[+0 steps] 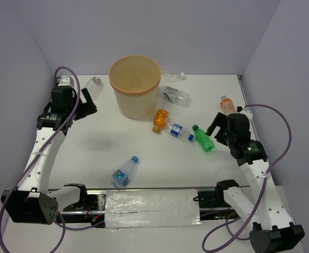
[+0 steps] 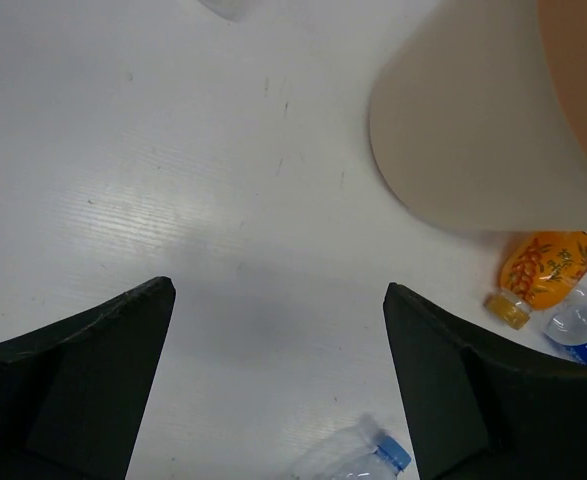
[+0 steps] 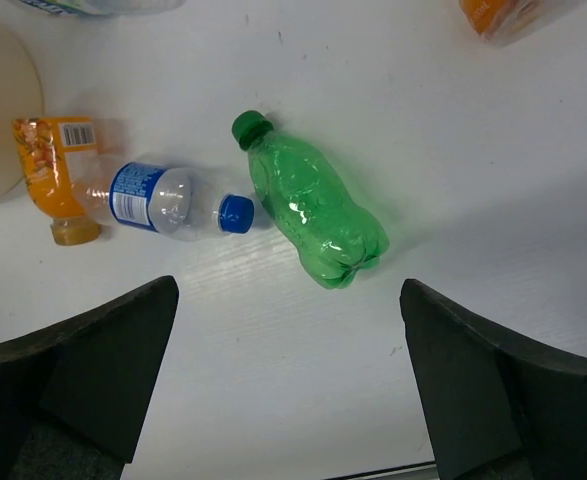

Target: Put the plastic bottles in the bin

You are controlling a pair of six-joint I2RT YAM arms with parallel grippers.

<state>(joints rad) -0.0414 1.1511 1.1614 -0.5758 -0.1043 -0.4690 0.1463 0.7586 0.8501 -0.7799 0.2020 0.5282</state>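
Observation:
The pale orange-tan bin [image 1: 135, 74] stands upright at the back centre. Bottles lie on the white table: an orange one [image 1: 160, 119] by the bin's base, a clear blue-labelled one [image 1: 178, 131], a green one [image 1: 203, 139], another orange one [image 1: 228, 104] at the right, and a clear blue-capped one [image 1: 123, 172] near the front. My left gripper [image 1: 86, 103] is open and empty, left of the bin [image 2: 483, 130], above bare table [image 2: 278, 290]. My right gripper [image 1: 217, 124] is open and empty [image 3: 288, 285], just right of the green bottle [image 3: 313, 200].
Two more clear bottles [image 1: 175, 95] [image 1: 173, 77] lie behind and right of the bin. A small clear object [image 1: 96, 80] sits at the back left. Purple-grey walls close the table's back and sides. A foil-covered rail [image 1: 151, 208] runs along the front edge.

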